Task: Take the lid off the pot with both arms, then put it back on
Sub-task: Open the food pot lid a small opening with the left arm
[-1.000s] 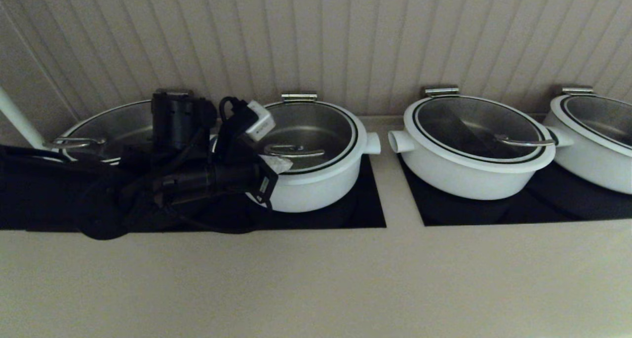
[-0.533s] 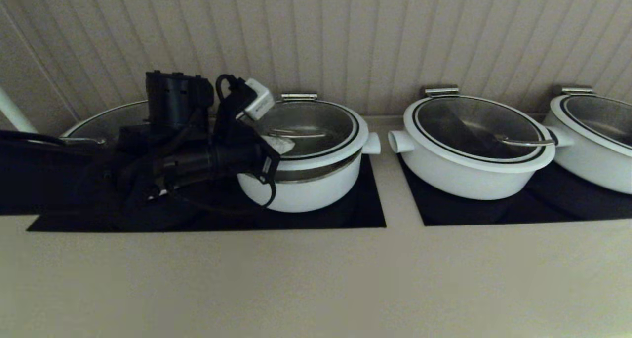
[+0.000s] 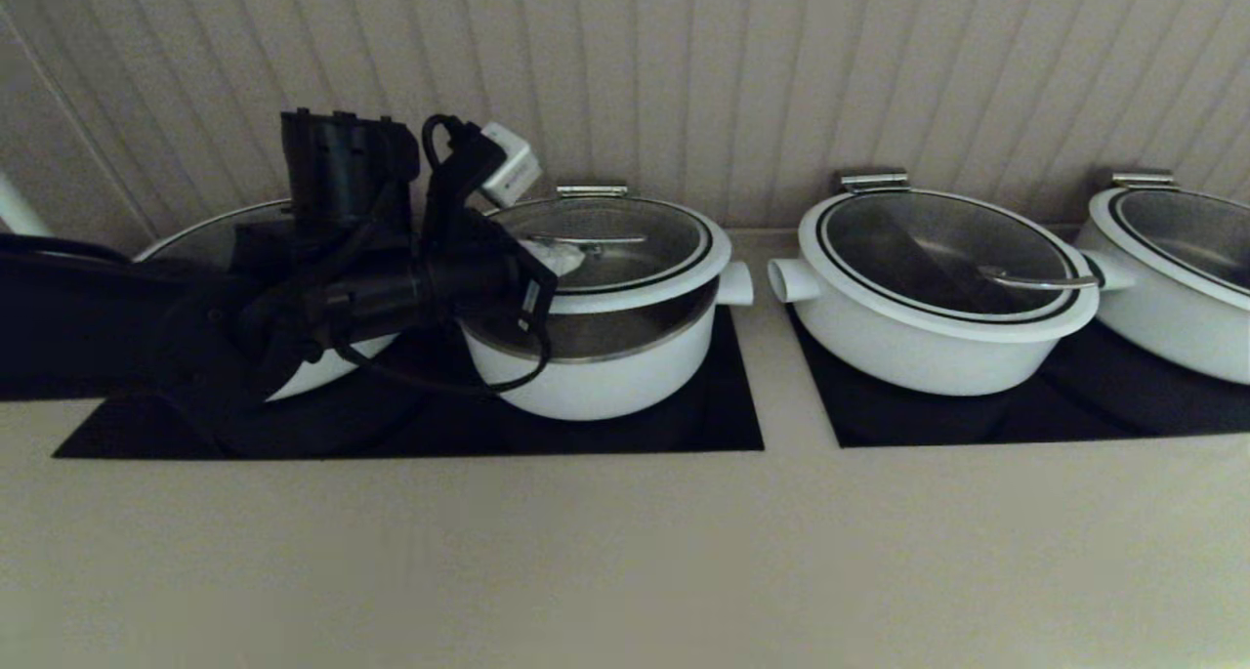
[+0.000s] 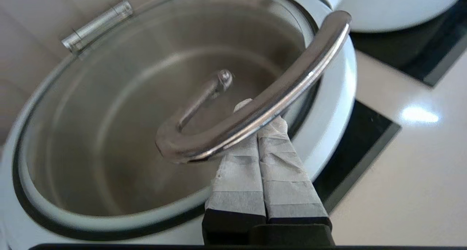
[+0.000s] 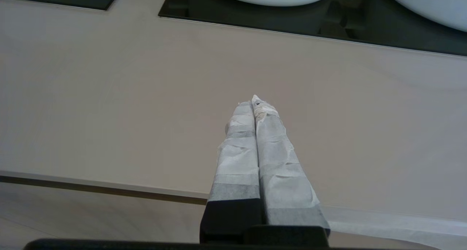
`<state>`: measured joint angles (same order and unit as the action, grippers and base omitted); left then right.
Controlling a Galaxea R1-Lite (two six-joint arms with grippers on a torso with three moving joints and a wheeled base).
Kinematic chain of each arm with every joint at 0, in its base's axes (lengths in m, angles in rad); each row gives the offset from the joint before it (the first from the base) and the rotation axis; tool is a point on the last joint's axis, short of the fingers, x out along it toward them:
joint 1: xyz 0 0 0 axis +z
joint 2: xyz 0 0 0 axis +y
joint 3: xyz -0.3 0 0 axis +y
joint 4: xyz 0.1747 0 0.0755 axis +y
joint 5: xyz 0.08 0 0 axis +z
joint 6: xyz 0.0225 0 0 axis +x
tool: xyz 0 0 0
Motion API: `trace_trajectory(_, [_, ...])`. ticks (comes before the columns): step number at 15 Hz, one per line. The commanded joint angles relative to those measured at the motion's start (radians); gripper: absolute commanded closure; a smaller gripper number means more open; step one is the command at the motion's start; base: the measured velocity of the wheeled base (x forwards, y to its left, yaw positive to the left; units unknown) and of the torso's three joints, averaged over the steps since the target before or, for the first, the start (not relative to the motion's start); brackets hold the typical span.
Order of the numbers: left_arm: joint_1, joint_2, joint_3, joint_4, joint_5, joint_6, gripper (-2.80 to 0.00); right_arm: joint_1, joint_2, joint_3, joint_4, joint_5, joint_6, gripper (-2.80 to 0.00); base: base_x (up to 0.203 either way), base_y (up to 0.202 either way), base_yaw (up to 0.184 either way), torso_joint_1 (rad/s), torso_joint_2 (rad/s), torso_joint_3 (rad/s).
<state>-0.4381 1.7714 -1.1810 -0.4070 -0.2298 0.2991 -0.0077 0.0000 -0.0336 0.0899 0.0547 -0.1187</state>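
The white pot (image 3: 605, 381) stands on the black hob left of centre. Its glass lid (image 3: 674, 280) with the white rim hangs above it, and a gap at the front shows the pot's steel inside wall. My left gripper (image 3: 562, 257) is shut, with its taped fingers (image 4: 281, 158) pushed together under the lid's curved steel handle (image 4: 277, 93), which rests on them. In the left wrist view the lid fills most of the picture and the pot's inside shows through the glass. My right gripper (image 5: 254, 102) is shut and empty over the bare beige counter, out of the head view.
A wider white pan with lid (image 3: 937, 298) stands right of the pot, another (image 3: 1172, 269) at the far right, and one (image 3: 205, 244) behind my left arm. Black hob plates (image 3: 703, 425) sit in the beige counter (image 3: 625, 552). A ribbed wall is close behind.
My left arm has risen and carried the lid up off the pot. A gap has opened between lid and pot rim. The other pans have not moved.
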Motion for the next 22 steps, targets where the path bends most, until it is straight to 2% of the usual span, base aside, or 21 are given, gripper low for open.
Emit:
trace_trajectory(1, [0.0, 0.015, -0.041, -0.001, -0.002, 0.002, 0.0, 0.0, 0.002, 0.0, 0.001, 0.001, -0.001, 0.0, 0.0, 0.0, 0.0, 0.0, 0.0, 0.0])
trace_trajectory(9, [0.005, 0.041, -0.124, 0.006, 0.0, 0.002, 0.0, 0.0, 0.002, 0.0, 0.002, 0.001, -0.001, 0.0, 0.0, 0.0, 0.0, 0.0, 0.0, 0.0])
trace_trajectory(14, [0.023, 0.034, -0.131, 0.014, -0.002, 0.003, 0.0, 0.0, 0.002, 0.0, 0.004, 0.001, -0.001, 0.0, 0.0, 0.0, 0.0, 0.0, 0.0, 0.0])
trace_trajectory(18, [0.032, 0.014, -0.143, 0.089, -0.009, 0.008, 0.0, 0.0, 0.002, -0.002, 0.004, 0.001, -0.001, 0.0, 0.0, 0.0, 0.0, 0.0, 0.0, 0.0])
trace_trajectory(22, [0.032, 0.026, -0.224, 0.153, -0.01, 0.011, 0.0, 0.001, 0.002, -0.002, 0.004, 0.001, -0.001, 0.0, 0.0, 0.0, 0.0, 0.0, 0.0, 0.0])
